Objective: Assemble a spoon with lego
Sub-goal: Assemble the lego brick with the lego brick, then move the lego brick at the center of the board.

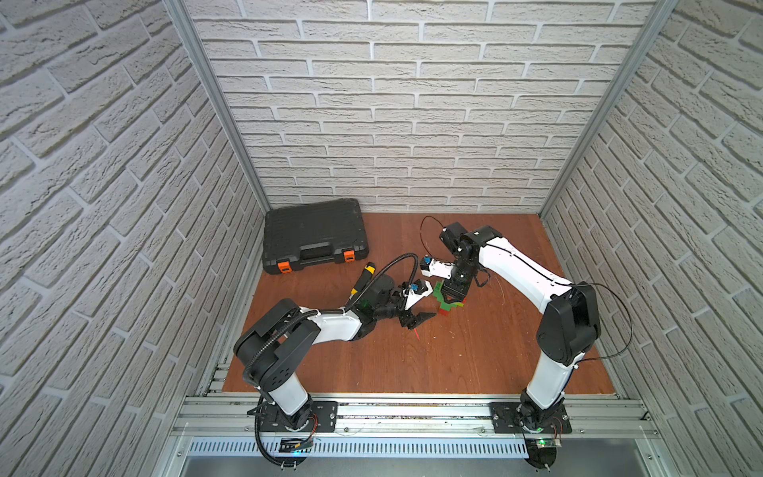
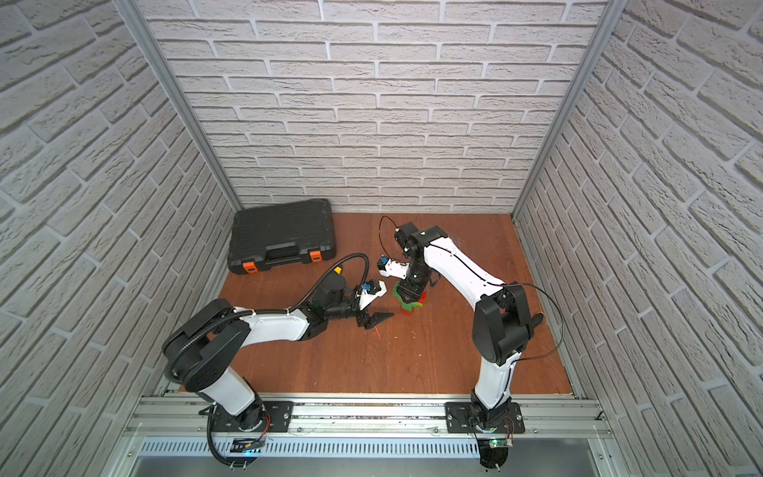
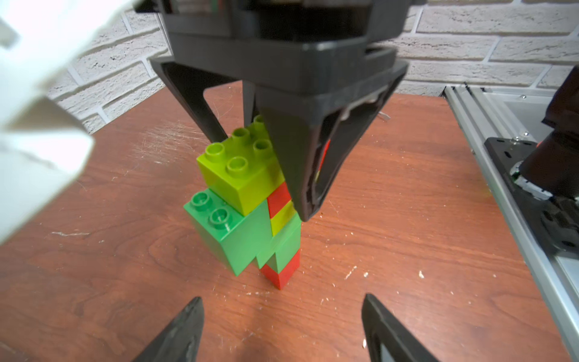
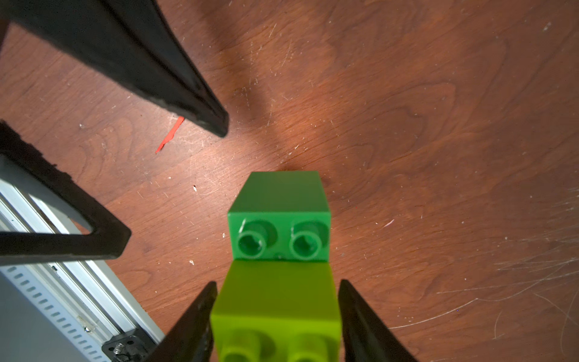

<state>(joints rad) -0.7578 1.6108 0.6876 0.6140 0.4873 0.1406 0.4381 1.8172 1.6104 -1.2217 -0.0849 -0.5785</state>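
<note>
**inspector a:** where is the spoon (image 3: 244,238) standing?

**inspector b:** it is standing upright on the worktop (image 1: 475,363), balancing on the red brick at the foot of its stem. green bricks are stepping outward above that, and a lime brick (image 4: 275,294) is sitting on top with its studs facing up.

**inspector a:** what is the right end effector (image 4: 278,283) doing?

**inspector b:** it is pointing straight down over the spoon's head. its fingers (image 4: 194,329) are flanking the lime brick, one lying close against each side. i cannot tell whether they are pressing on it or standing just clear.

**inspector a:** and the left end effector (image 3: 282,299)?

**inspector b:** it is hovering low just beside the spoon, its tips aiming at the stem. its jaws are standing well apart and holding nothing.

**inspector a:** is anything else lying about?

**inspector b:** a thin red sliver (image 4: 169,134) is lying on the worktop near the spoon, below the left fingertips. a black tool case (image 1: 316,235) is sitting closed, well apart from the spoon, against the back wall. a yellow-black utility knife (image 1: 365,274) is lying roughly between the spoon and the case, partly hidden behind the left arm.
</note>
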